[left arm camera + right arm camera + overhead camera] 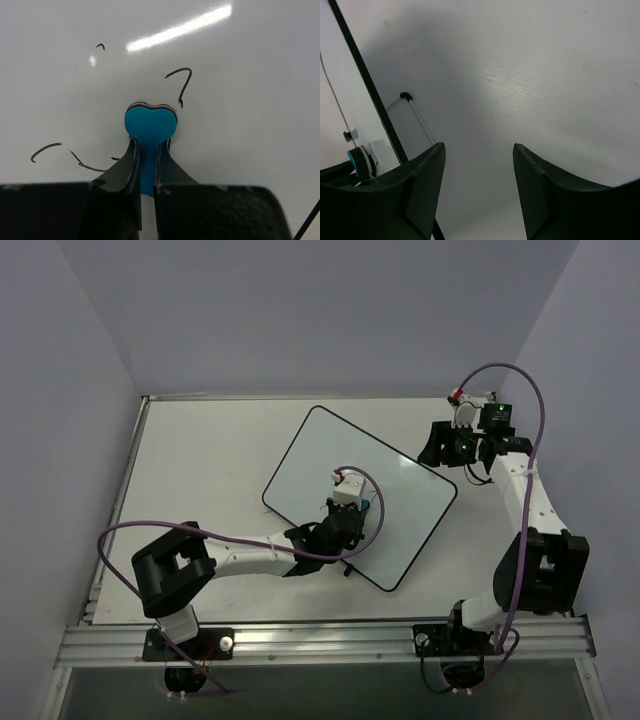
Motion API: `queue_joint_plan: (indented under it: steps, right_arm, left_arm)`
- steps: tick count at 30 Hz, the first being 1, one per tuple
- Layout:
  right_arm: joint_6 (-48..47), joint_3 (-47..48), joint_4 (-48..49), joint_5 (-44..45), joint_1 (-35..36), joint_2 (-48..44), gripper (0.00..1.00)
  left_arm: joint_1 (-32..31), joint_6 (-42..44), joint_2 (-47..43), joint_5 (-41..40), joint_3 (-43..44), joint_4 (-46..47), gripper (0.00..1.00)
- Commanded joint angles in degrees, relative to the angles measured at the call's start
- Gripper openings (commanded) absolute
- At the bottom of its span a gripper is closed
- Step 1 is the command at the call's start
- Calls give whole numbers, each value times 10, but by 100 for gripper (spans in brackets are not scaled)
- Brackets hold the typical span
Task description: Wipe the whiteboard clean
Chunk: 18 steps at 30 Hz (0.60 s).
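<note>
While the left gripper (149,146) pinches the blue eraser block (150,125) on the glossy white whiteboard (240,110), sweep flat over the black strokes (50,147) lower left; the right gripper (478,147) gapes empty.

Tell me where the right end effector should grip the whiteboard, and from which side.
Probably the thin rim of the whiteboard at its right corner, from the right, nearest the open right end effector. The board stands raised off the table, so only its edge offers a pinch; the left end effector, shut on the blue eraser, occupies the middle.
</note>
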Motion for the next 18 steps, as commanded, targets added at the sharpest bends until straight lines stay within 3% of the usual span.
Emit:
queue_joint_plan:
  steps: [1, 9, 18]
  right_arm:
    - [-100, 87, -105, -117, 19, 53, 52]
    - [-83, 120, -70, -151, 15, 46, 51]
    - [-133, 121, -126, -201, 29, 81, 49]
  left_arm:
    - [0, -4, -19, 7, -16, -8, 2]
    - [0, 0, -8, 15, -22, 9, 2]
    - [0, 2, -12, 14, -19, 7, 2]
